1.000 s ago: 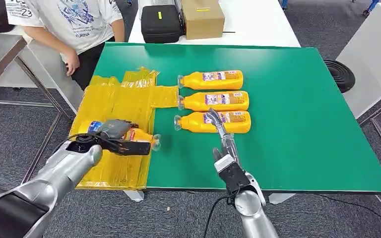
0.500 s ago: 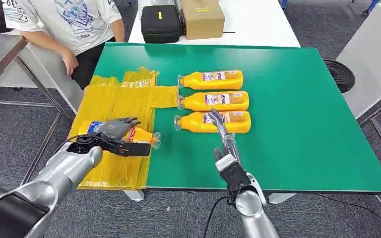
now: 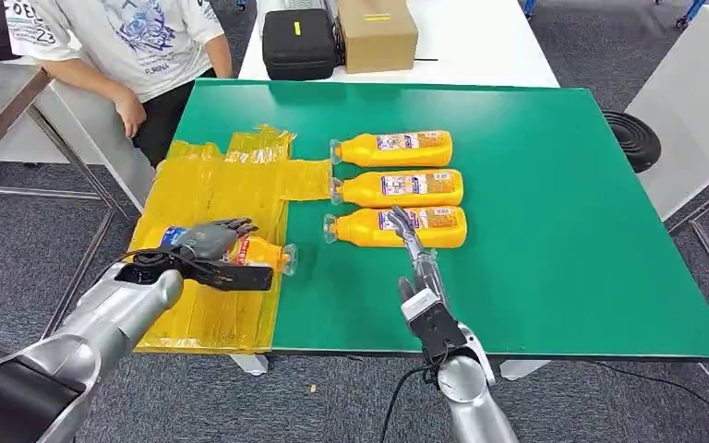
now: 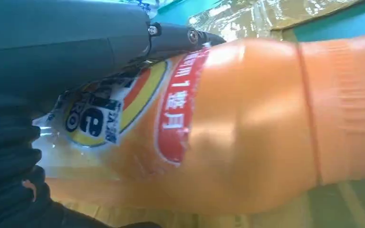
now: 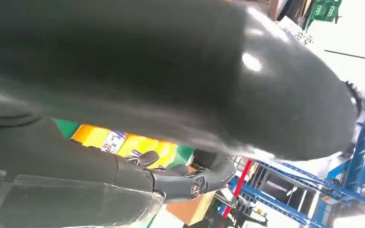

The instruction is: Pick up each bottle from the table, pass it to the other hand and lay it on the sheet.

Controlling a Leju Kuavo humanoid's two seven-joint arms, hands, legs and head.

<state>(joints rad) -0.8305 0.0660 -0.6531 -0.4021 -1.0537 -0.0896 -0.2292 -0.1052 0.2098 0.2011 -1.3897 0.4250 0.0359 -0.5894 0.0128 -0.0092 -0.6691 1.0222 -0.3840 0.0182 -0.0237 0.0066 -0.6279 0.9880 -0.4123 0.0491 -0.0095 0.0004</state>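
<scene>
My left hand point(image 3: 210, 242) rests on a bottle point(image 3: 257, 252) lying on the yellow sheet point(image 3: 212, 194), fingers loosening, so I judge it released. My right hand point(image 3: 414, 242), fingers extended and empty, must next grasp the nearest bench bottle point(image 3: 443, 227).

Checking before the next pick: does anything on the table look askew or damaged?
No spill or damage shows. The sheet is crumpled and overhangs the table edge. The bottle under the left hand lies at its rim.
</scene>
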